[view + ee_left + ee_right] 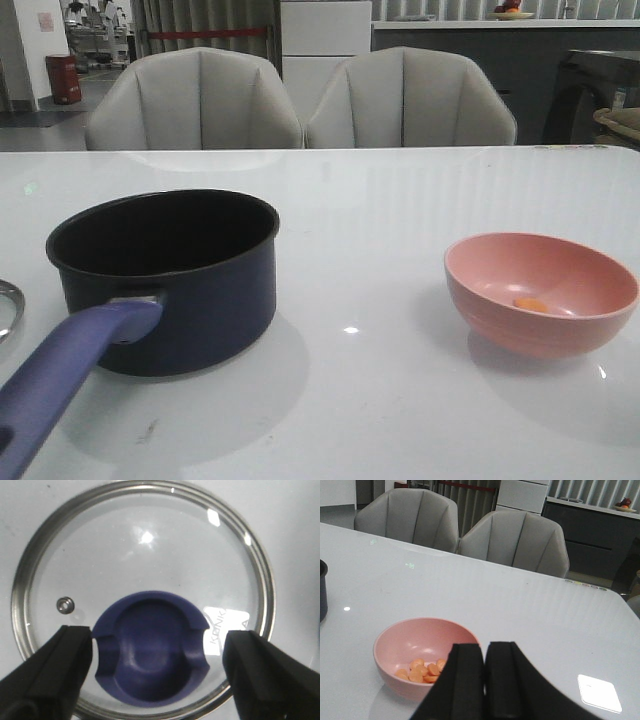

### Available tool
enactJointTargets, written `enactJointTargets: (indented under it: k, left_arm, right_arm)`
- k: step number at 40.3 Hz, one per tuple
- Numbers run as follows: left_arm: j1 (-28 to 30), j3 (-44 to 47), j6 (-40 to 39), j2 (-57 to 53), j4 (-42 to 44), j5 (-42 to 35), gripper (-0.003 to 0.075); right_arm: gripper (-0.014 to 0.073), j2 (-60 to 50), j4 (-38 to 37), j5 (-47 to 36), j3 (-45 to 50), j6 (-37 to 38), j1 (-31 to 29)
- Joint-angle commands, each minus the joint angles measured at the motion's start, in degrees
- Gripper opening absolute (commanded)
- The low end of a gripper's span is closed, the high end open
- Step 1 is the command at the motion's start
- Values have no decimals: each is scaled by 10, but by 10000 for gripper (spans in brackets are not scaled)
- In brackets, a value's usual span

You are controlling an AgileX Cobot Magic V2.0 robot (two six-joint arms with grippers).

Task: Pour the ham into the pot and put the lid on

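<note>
The left gripper (157,665) is hovering wide open around the lid's (142,555) knob (150,647). The right gripper (485,680) is sitting clenched near the bowl (402,642) of ham (422,670).

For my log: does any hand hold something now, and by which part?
Nothing is held. The left hand is open over the lid knob; the right hand is shut and empty.

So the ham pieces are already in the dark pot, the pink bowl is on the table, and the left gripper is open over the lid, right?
Not quite. The ham is in the pink bowl, not in the pot; the right wrist view shows the orange pieces there. The rest holds: the left gripper is open over the lid.
</note>
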Motion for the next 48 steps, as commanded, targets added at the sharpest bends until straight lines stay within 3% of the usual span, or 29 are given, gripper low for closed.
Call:
enactJointTargets:
  k: [1,19,27,36,48]
  left_arm:
    - [-4,-13,3,-66,-13,-3,497]
    - [-9,102,3,-359,-33,-147,394]
    - [-89,177,3,-491,-27,-239,386]
    - [-188,252,3,-629,-26,-263,386]
    - [-215,376,3,-803,-25,-322,386]
  right_arm:
    - [150,-11,1,-47,6,-2,-3]
    - [150,-11,1,-47,6,-2,-3]
    - [150,-11,1,-47,6,-2,-3]
    - [150,-11,1,-48,6,-2,-3]
    - [150,-11,1,-51,6,-2,-3]
